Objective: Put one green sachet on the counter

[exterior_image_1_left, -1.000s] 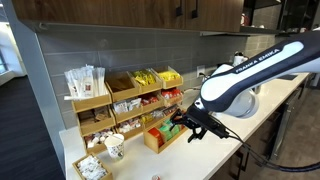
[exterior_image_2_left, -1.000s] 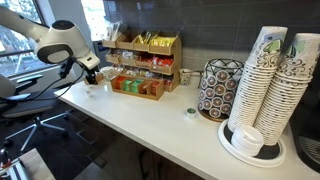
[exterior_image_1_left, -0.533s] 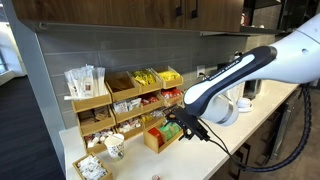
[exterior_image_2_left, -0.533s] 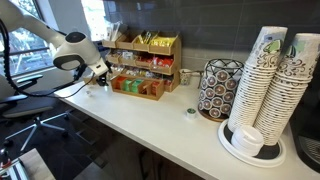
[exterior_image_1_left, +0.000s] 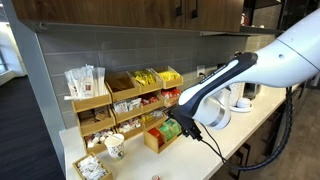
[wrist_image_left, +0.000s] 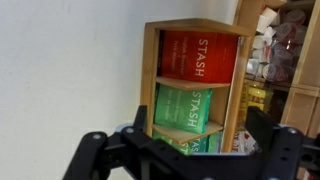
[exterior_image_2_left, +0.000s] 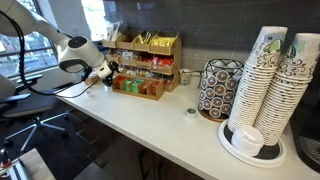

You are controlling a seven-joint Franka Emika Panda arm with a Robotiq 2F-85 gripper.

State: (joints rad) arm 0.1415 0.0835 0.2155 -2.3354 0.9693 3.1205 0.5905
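Green sachets (wrist_image_left: 185,107) stand in a middle slot of a small wooden box (wrist_image_left: 148,75), beside orange-red sachets (wrist_image_left: 198,55); more green ones show in the next slot along. My gripper (wrist_image_left: 186,142) is open and empty, right in front of the green slot. In both exterior views the gripper (exterior_image_1_left: 173,129) (exterior_image_2_left: 108,72) hovers at the box (exterior_image_1_left: 156,139) (exterior_image_2_left: 140,88), which stands on the white counter (exterior_image_1_left: 205,160) (exterior_image_2_left: 150,125) (wrist_image_left: 60,70).
A wooden tiered organizer (exterior_image_1_left: 120,95) (exterior_image_2_left: 146,52) with yellow and other packets stands against the wall behind the box. A paper cup (exterior_image_1_left: 114,147) and a tray of packets (exterior_image_1_left: 90,167) are near it. A pod holder (exterior_image_2_left: 218,88) and stacked cups (exterior_image_2_left: 270,80) stand further along.
The arm has swung toward the wooden box; the gripper moved from the counter's open part to just in front of the sachet slots. It stays open.
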